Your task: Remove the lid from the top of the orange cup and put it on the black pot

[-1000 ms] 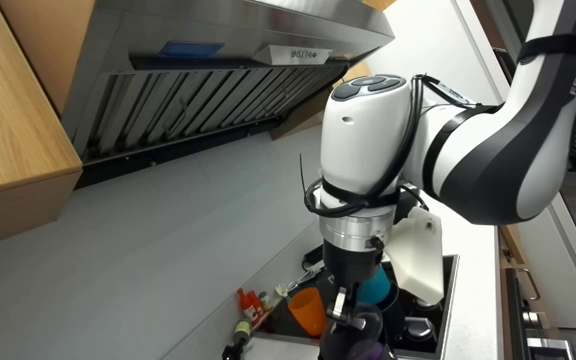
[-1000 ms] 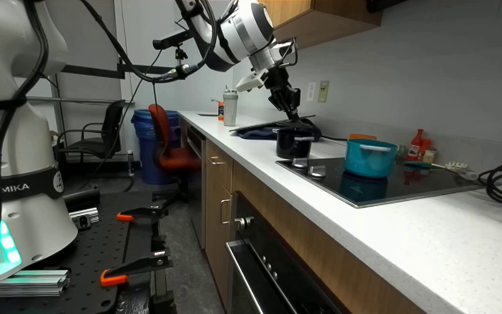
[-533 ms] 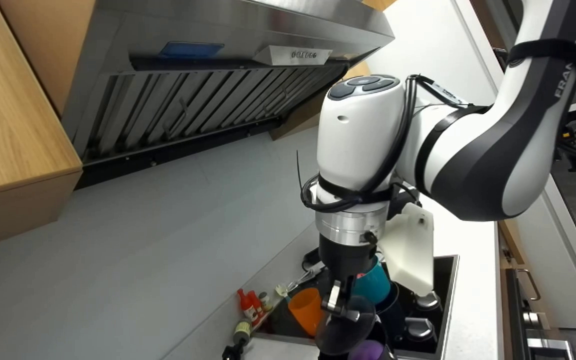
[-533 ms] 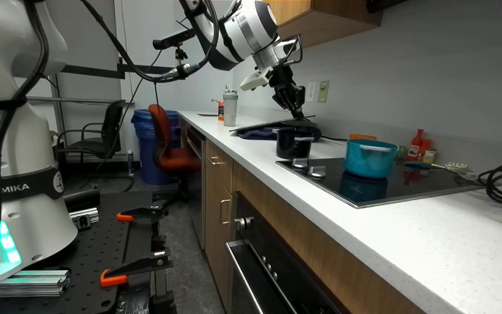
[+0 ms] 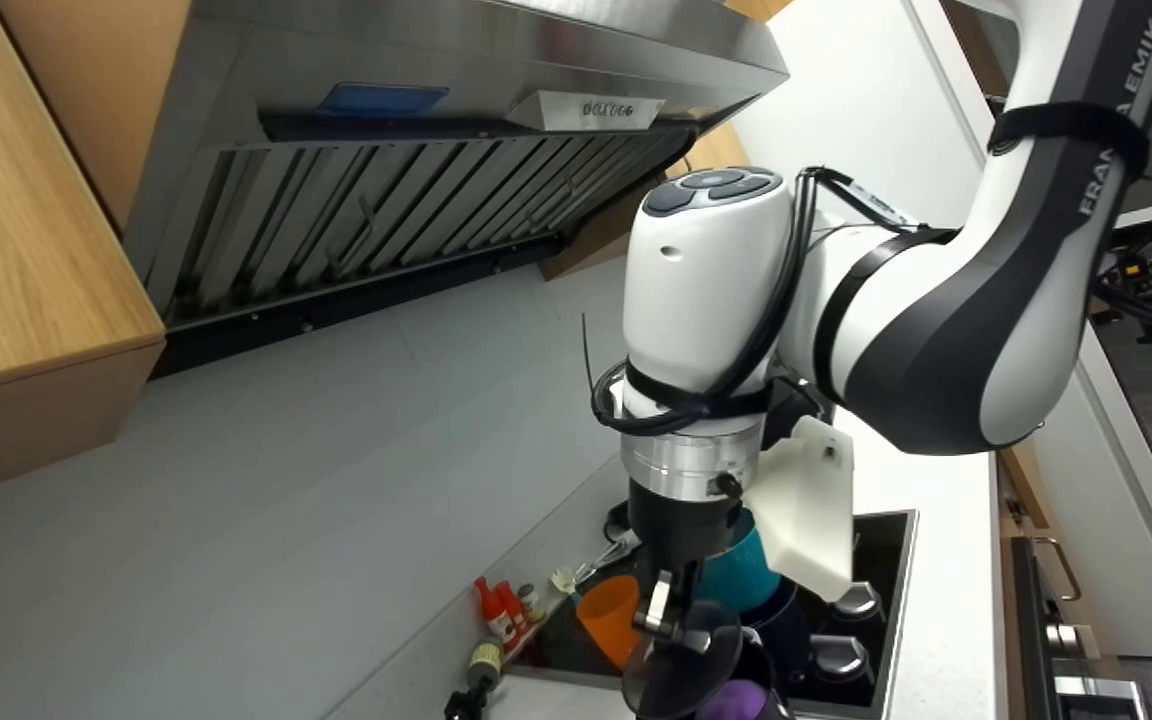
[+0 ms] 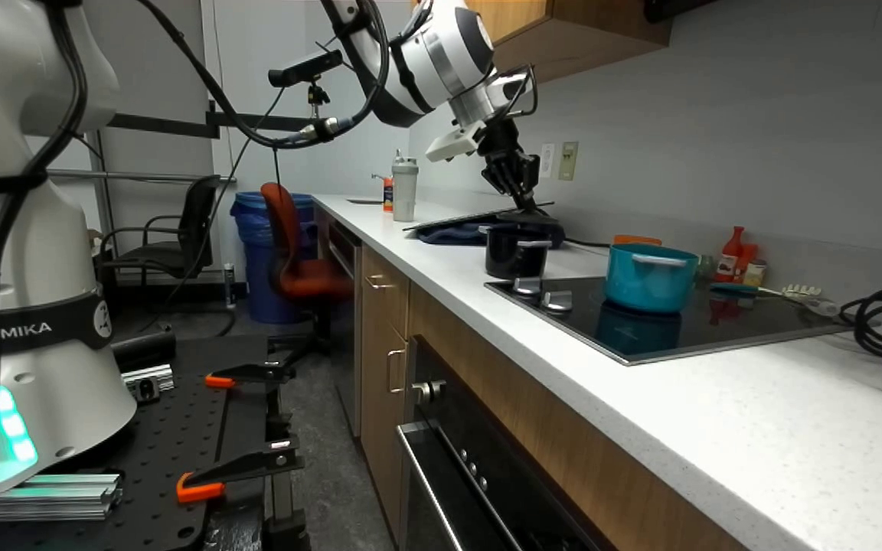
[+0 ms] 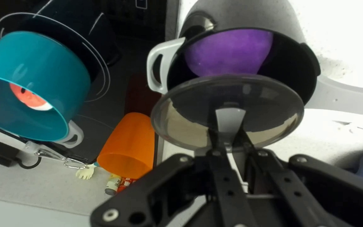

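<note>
The gripper (image 7: 228,142) has its 2 black fingers pinched on the knob (image 7: 230,121) of the see-through lid (image 7: 227,91), around the middle of the wrist view. There the lid overlaps the lower rim of the black pot (image 7: 247,14) at upper right; whether they touch, I cannot tell. A purple thing (image 7: 228,50) lies inside that pot. The orange cup (image 7: 129,138) is just left of the lid, lower left of centre. At the left edge is the teal pot (image 7: 39,72); in an exterior view it stands on the cooktop (image 6: 717,329), right of centre.
</note>
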Tool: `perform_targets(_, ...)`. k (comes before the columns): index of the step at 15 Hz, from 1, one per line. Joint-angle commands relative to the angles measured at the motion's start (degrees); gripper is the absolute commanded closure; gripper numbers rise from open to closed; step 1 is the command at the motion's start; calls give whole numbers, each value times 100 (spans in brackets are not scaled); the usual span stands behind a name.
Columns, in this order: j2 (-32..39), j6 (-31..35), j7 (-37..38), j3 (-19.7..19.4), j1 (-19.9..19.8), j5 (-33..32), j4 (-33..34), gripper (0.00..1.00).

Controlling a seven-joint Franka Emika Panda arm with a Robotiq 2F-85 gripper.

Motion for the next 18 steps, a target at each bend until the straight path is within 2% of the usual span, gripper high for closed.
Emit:
perform_targets(1,164,148,-161,16,-22,7,109,96)
perform_targets(5,190,141,-265,47,-45,98,82,96)
perform_targets(6,198,134,-295,61,-48,126,81,72)
perform_targets(7,196,118,-305,68,-48,140,81,59)
perform_targets(9,184,90,-318,70,-38,108,82,46)
perform_targets(14,175,86,-418,86,-50,133,76,7)
perform_targets(15,165,88,-432,86,-55,143,70,1)
perform_targets(18,78,73,-494,84,-89,191,18,0)
